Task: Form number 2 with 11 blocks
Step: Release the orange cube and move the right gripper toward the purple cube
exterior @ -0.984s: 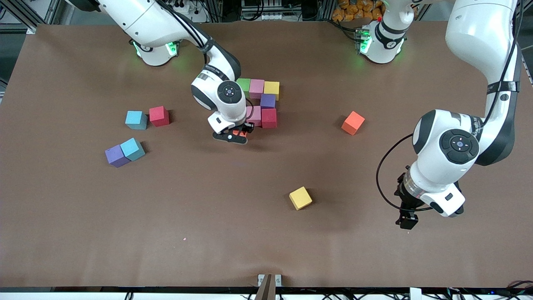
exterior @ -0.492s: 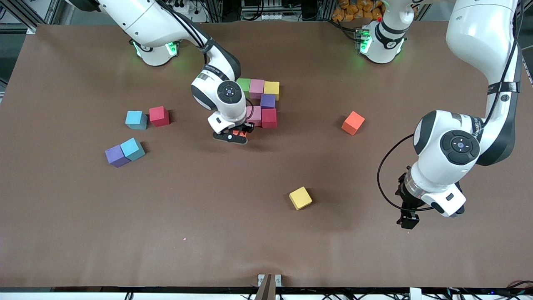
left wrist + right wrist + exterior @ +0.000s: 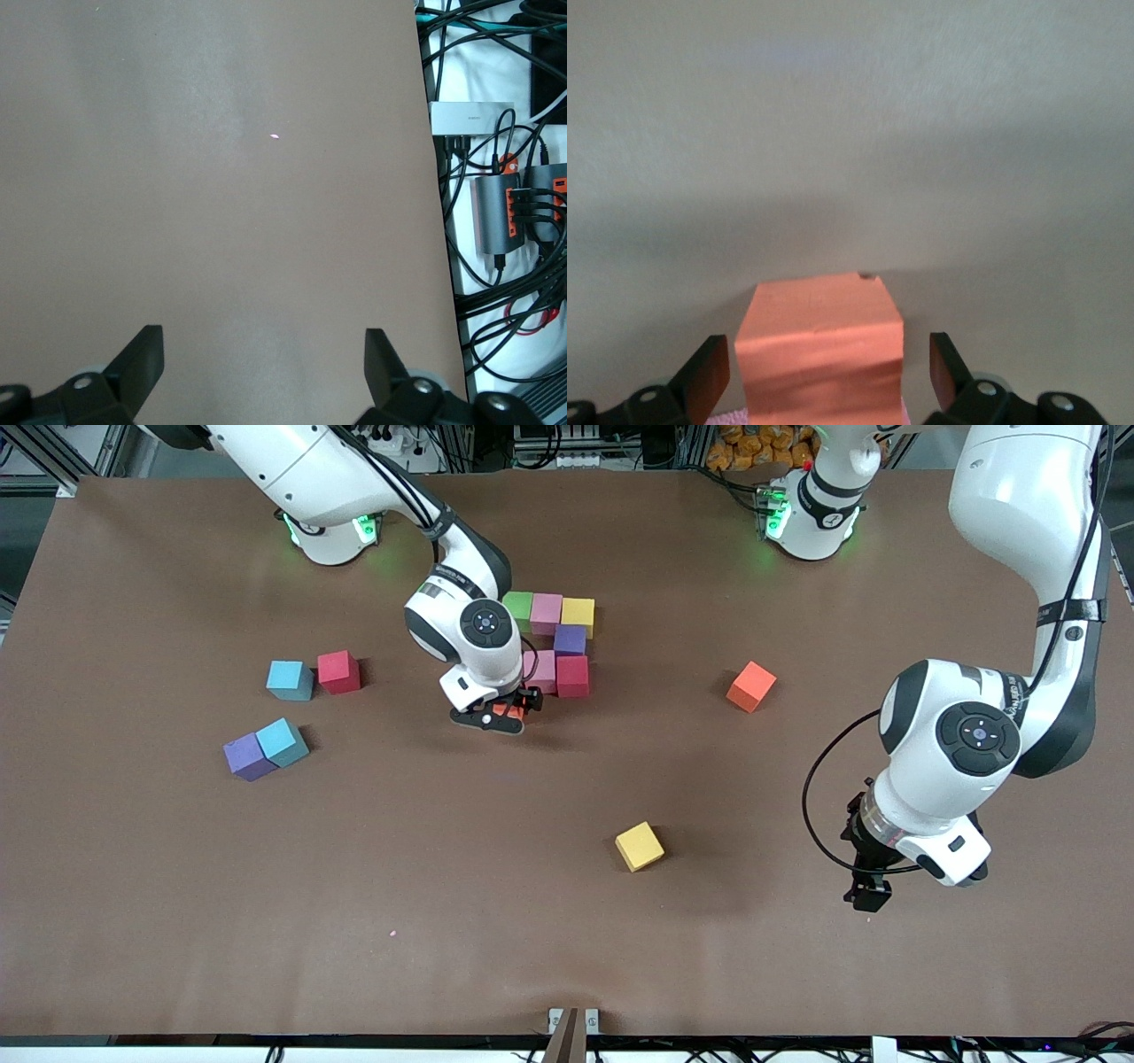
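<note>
The partly built number 2 [image 3: 554, 646] stands at mid-counter: green, pink and yellow foam cubes in a row, purple below, then pink and red. The right hand [image 3: 498, 713] stands open around an orange foam cube [image 3: 819, 341] just set in the fourth row. By my judgement six loose cubes remain. The left hand [image 3: 870, 893] waits open over bare brown counter [image 3: 443, 921].

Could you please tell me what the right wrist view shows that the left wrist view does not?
Only the right wrist view shows an orange block sitting between the open fingers of the right gripper, with gaps on both sides. Only the left wrist view shows the left gripper open over bare table, with cables past the table's edge. Both show brown tabletop and open grippers.
</note>
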Tool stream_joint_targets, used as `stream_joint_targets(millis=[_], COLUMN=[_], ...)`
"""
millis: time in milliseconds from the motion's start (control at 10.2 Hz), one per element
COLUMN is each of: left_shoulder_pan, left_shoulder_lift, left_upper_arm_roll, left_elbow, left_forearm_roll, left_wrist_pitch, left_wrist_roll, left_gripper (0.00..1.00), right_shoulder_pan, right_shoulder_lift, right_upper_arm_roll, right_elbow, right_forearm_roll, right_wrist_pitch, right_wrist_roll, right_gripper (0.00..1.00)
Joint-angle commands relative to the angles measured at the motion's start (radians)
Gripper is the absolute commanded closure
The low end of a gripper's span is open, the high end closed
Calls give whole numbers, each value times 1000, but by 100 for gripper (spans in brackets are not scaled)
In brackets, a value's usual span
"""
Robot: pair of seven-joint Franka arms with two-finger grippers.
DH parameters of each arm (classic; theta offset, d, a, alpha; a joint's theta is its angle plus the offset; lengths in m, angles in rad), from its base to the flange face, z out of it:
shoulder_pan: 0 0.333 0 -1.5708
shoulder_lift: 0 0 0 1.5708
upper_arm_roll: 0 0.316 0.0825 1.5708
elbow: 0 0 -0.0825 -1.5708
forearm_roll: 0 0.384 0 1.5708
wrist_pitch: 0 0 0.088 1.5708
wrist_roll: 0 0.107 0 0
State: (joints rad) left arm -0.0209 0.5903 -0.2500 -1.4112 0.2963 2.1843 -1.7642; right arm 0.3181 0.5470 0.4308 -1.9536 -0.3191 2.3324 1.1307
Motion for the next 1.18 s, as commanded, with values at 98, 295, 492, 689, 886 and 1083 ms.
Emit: stream_joint_targets(millis=[98,295,492,689,886,1083], left_shoulder_pan=[4,4,4,4,5,6], left_shoulder_lift=[-21,-21,-21,-21,-21,-21], left_upper_arm_roll=[2,2,2,2,2,2], left_elbow=[-17,-18,-18,-17,-17,-17], left_forearm_roll=[-22,-22,-22,-22,-22,-22], left_wrist_pitch=[-9,-11,-15,-17,-17,-17], left_wrist_roll=[23,23,23,25,25,26], left_gripper=[0,0,0,0,0,0], right_shoulder_pan=[-20,-74,-146,-210,-308,-394], right_shoulder_lift=[-88,-151,-194,-226,-255,-251], right_upper_arm_roll=[-7,-3,-1,-3,-6,-6], right_elbow=[4,1,-4,-5,-40,-42], right_forearm_roll=[-11,-2,2,0,0,0], right_wrist_pitch=[-79,-134,-169,-273,-271,-253], right_wrist_roll=[-47,-103,-230,-421,-581,-769], right_gripper=[0,0,0,0,0,0])
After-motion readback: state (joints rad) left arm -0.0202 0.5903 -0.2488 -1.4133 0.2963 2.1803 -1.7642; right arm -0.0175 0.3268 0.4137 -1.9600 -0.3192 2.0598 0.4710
